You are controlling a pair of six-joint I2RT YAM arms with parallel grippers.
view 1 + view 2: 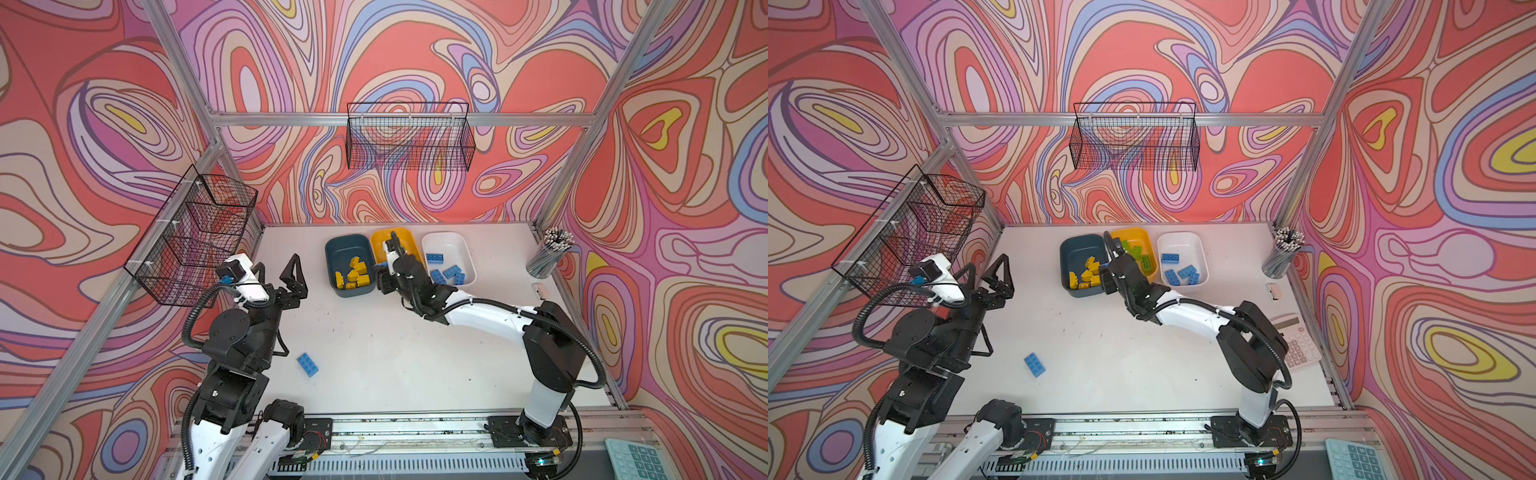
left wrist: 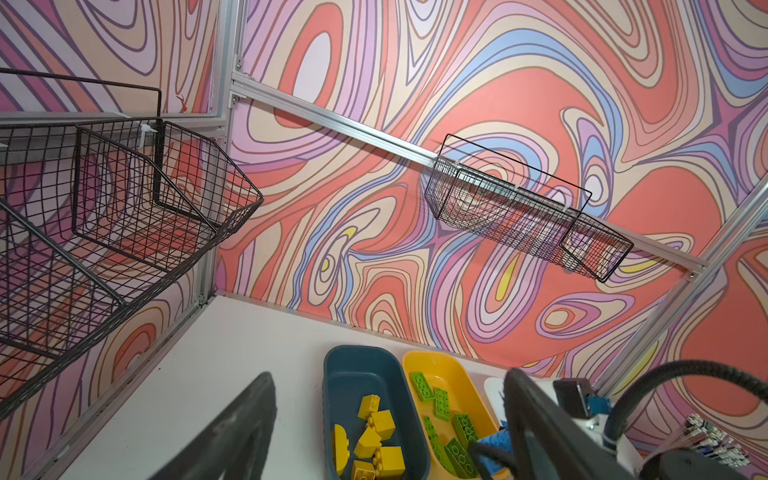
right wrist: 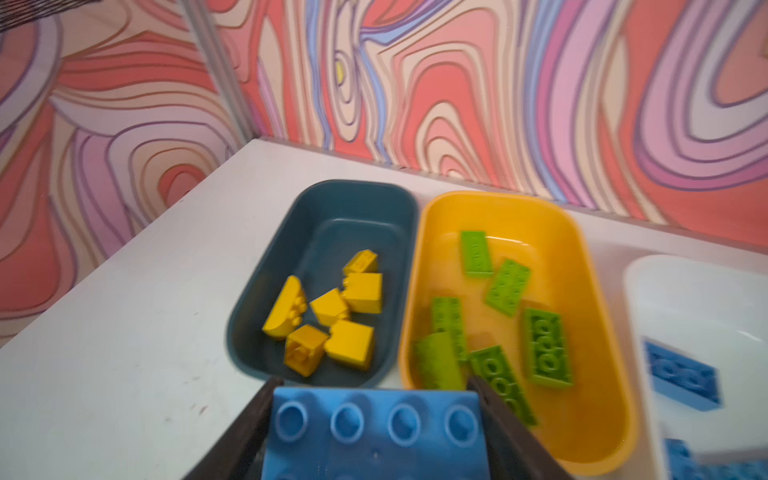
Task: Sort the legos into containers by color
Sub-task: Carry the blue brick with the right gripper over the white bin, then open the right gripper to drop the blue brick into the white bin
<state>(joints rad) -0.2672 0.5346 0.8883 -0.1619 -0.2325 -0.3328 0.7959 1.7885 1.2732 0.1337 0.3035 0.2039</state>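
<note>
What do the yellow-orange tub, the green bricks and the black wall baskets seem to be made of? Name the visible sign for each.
Yellow-orange tub: probably moulded plastic, glossy; light glints on its rounded floor.
Green bricks: hard plastic, smooth; crisp moulded studs.
Black wall baskets: likely coated metal wire, matte; thin see-through grid.

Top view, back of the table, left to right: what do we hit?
Black wire mesh basket on the left wall, open left gripper, dark teal-blue plastic tub, yellow-orange plastic tub, white plastic tub, grey mesh pen cup. Omitted: right gripper, holding a light blue studded brick, overlapping the tubs.
</note>
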